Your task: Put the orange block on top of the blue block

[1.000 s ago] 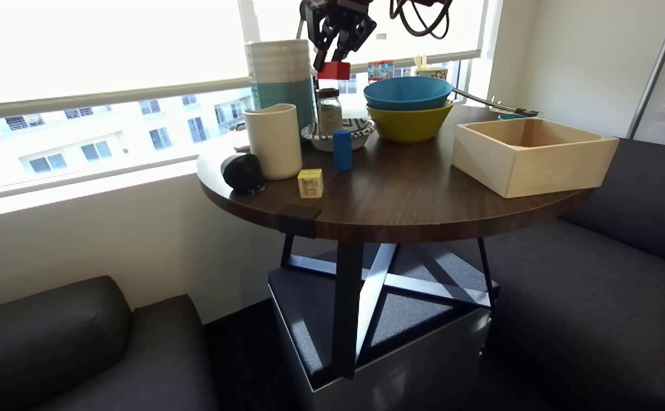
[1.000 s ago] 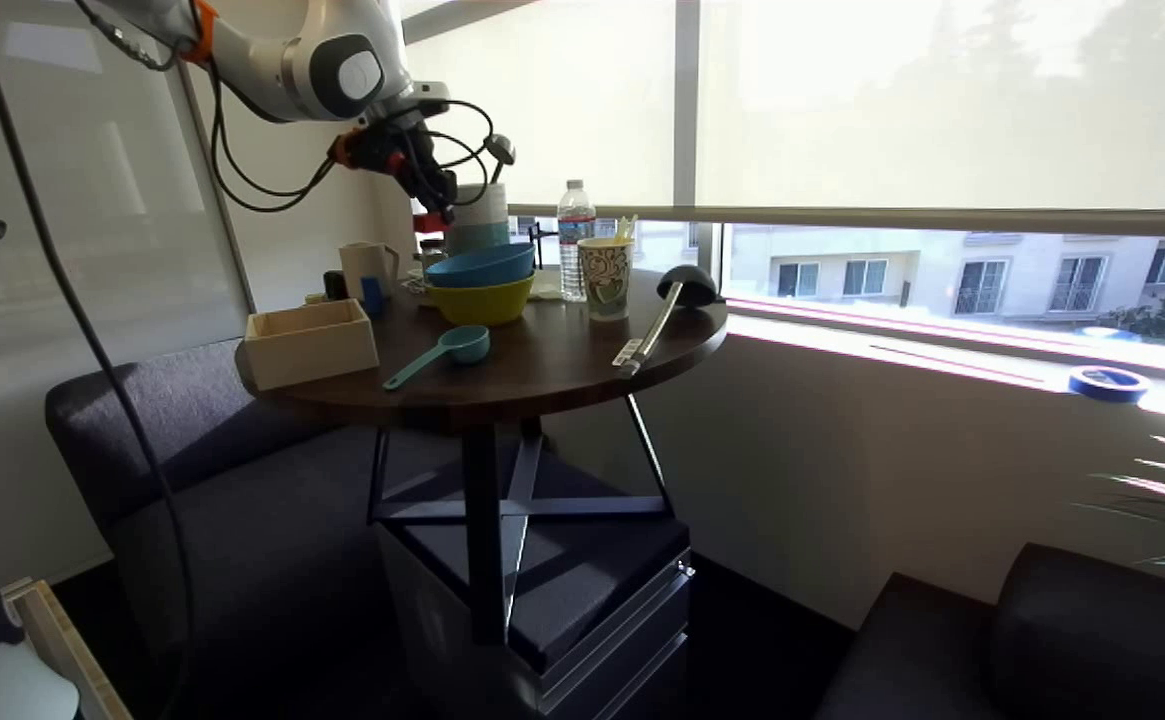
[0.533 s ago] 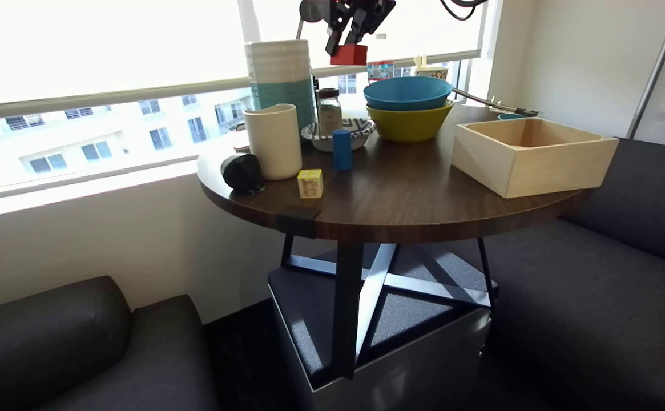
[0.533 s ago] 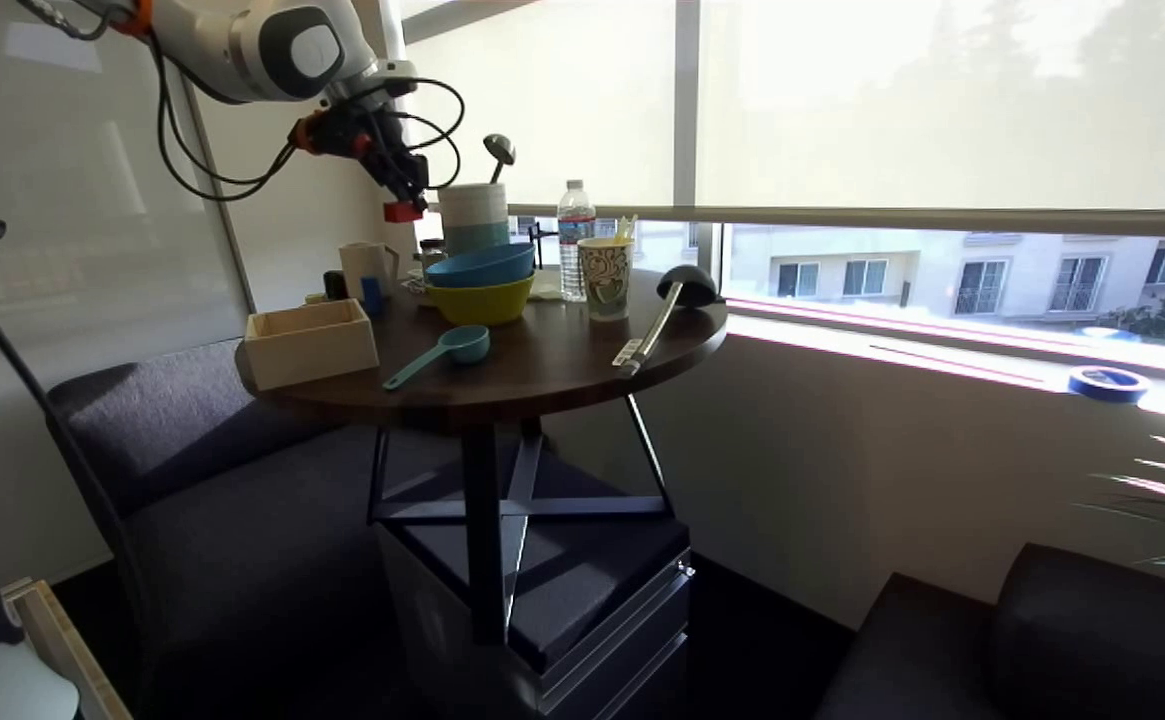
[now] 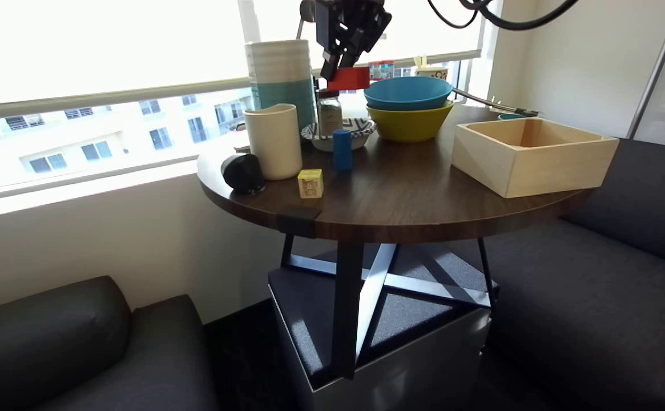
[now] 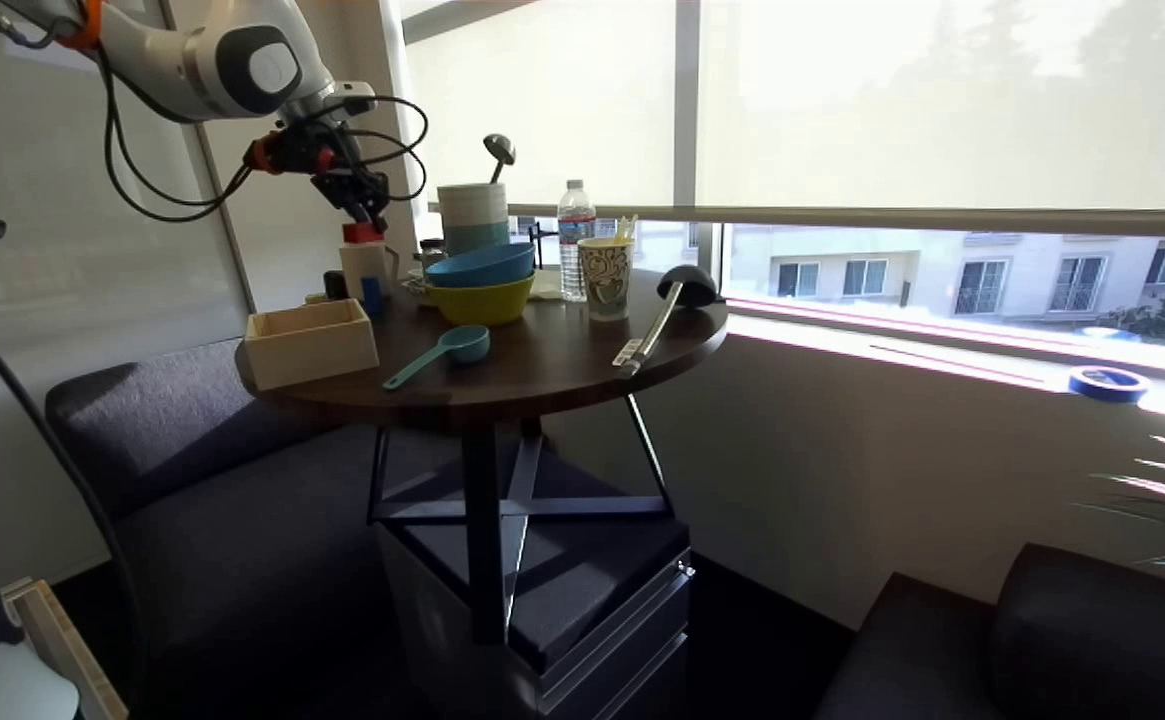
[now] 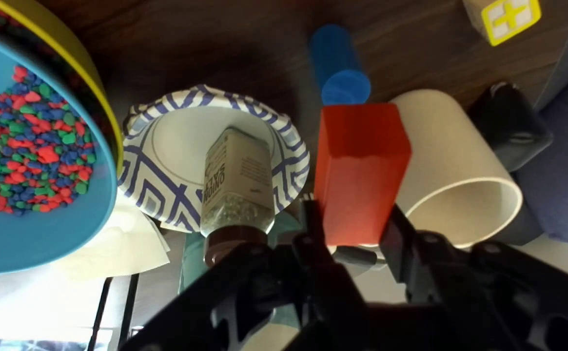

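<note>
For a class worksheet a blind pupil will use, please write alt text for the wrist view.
A gripper holds a reddish-orange block; higher in the picture, a blue cylindrical block stands on a dark table. Nearby are a cream cup, a patterned bowl holding a jar, and a blue bowl of coloured bits.
</note>
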`<state>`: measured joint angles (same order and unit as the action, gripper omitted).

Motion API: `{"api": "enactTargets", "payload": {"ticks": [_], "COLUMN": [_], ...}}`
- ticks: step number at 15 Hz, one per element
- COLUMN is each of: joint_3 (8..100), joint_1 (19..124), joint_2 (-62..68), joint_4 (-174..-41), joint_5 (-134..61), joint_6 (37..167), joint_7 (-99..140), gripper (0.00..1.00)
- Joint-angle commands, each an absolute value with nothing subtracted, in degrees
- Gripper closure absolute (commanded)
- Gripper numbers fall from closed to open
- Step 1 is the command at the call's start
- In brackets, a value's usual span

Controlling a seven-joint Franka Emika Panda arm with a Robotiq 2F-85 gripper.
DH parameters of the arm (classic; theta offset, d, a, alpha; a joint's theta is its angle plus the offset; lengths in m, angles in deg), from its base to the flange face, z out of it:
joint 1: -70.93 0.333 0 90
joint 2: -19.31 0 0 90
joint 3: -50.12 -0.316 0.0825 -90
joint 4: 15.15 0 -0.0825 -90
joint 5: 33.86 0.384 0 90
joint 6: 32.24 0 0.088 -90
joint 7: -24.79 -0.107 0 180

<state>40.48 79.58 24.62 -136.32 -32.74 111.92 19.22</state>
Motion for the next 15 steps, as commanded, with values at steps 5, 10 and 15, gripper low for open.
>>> {"api": "enactTargets", "payload": {"ticks": [5,10,15], "joint_3": [40.02,39.65,39.57], "joint_1": [79.80,79.90,80.24], "joint_2": [23.87,22.58,21.08], "joint_4": [-137.97,-137.64,-137.62], "joint_5": [-33.60,-34.98,-33.50], "joint_6": [111.80,113.10,116.55], "joint_7": [19.22,18.45,19.13], "gripper": [0.67,0.92,0.92]}}
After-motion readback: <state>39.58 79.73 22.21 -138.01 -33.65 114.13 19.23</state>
